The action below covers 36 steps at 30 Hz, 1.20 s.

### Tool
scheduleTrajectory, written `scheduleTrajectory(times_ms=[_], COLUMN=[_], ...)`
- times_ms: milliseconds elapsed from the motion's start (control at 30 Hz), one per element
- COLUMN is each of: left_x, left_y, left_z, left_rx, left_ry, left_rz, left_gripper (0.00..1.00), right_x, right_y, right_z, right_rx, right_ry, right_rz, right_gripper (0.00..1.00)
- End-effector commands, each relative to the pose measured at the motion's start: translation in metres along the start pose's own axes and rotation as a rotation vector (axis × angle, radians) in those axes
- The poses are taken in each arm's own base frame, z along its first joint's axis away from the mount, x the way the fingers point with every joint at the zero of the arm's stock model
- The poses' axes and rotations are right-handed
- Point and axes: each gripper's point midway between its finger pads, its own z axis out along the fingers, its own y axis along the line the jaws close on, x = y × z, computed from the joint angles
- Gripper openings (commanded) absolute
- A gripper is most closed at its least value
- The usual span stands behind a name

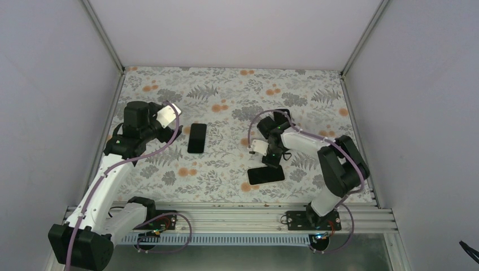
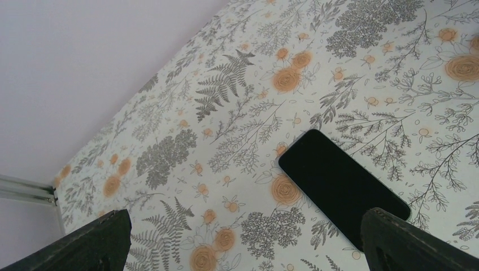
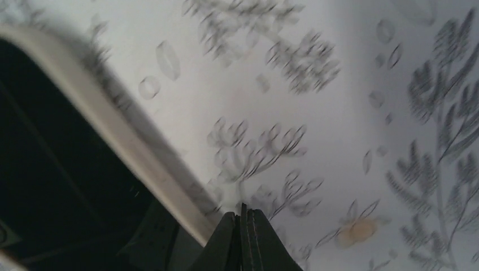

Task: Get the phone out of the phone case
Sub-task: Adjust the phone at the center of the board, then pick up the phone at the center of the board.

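Note:
A plain black phone point(image 1: 196, 138) lies flat on the flowered table, to the right of my left gripper point(image 1: 176, 125). In the left wrist view the phone point(image 2: 343, 185) lies partly under my right fingertip point(image 2: 415, 243); the left gripper point(image 2: 254, 245) is open, empty and above the table. A second dark slab with a pale rim, the phone case point(image 1: 265, 175), lies in front of my right gripper point(image 1: 274, 162). In the right wrist view the case point(image 3: 68, 169) fills the left side. The right gripper point(image 3: 244, 217) is shut, its tips low beside the pale rim. I cannot tell what the case holds.
The table point(image 1: 226, 101) has a flowered cover and is walled by pale panels at the back and both sides. A metal rail point(image 1: 237, 213) carrying both arm bases runs along the near edge.

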Motion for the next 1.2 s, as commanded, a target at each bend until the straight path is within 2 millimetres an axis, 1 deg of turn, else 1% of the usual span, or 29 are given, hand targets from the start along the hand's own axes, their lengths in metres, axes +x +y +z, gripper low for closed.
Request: scheduleTrajectory(times_ms=[0, 33, 100, 133, 167, 200, 233, 300, 367, 500, 633, 767, 900, 967, 1167], left_x=[-0.008, -0.008, -0.009, -0.010, -0.010, -0.011, -0.011, -0.010, -0.008, -0.005, -0.002, 0.001, 0.003, 0.004, 0.005], left_y=[0.001, 0.001, 0.001, 0.001, 0.001, 0.001, 0.001, 0.001, 0.002, 0.003, 0.005, 0.007, 0.008, 0.009, 0.009], left_z=[-0.005, -0.004, -0.005, -0.006, -0.006, -0.006, -0.007, -0.007, -0.006, -0.005, -0.005, -0.004, -0.003, -0.002, -0.002], left_rx=[0.006, 0.007, 0.010, 0.010, 0.010, 0.011, 0.010, 0.010, 0.008, 0.003, -0.008, -0.014, -0.014, -0.014, -0.010], left_ry=[-0.031, -0.030, -0.032, -0.032, -0.033, -0.035, -0.035, -0.032, -0.027, -0.020, -0.011, -0.004, 0.001, 0.004, 0.005], left_rz=[-0.008, -0.008, -0.006, -0.007, -0.006, -0.006, -0.006, -0.006, -0.006, -0.009, -0.012, -0.016, -0.022, -0.025, -0.026], left_gripper=[1.00, 1.00, 1.00, 1.00, 1.00, 1.00, 1.00, 1.00, 1.00, 1.00, 1.00, 1.00, 1.00, 1.00, 1.00], right_x=[0.013, 0.012, 0.005, 0.002, 0.001, 0.002, 0.005, 0.014, 0.024, 0.034, 0.036, 0.034, 0.038, 0.036, 0.028], right_y=[0.011, 0.009, 0.007, 0.008, 0.010, 0.015, 0.022, 0.039, 0.050, 0.060, 0.072, 0.070, 0.071, 0.068, 0.064], right_z=[-0.018, -0.024, -0.043, -0.055, -0.066, -0.073, -0.080, -0.080, -0.071, -0.054, -0.049, -0.043, -0.028, -0.023, -0.016], right_rx=[0.019, 0.038, 0.079, 0.093, 0.108, 0.111, 0.106, 0.051, 0.001, -0.031, -0.038, -0.009, -0.040, -0.030, -0.045], right_ry=[-0.027, -0.045, -0.113, -0.155, -0.188, -0.209, -0.229, -0.227, -0.200, -0.174, -0.221, -0.246, -0.212, -0.212, -0.207], right_rz=[-0.005, -0.008, -0.044, -0.069, -0.094, -0.123, -0.160, -0.214, -0.234, -0.268, -0.387, -0.454, -0.463, -0.470, -0.474], right_gripper=[0.04, 0.14, 0.44, 0.64, 0.81, 0.92, 0.98, 1.00, 1.00, 1.00, 1.00, 1.00, 1.00, 1.00, 1.00])
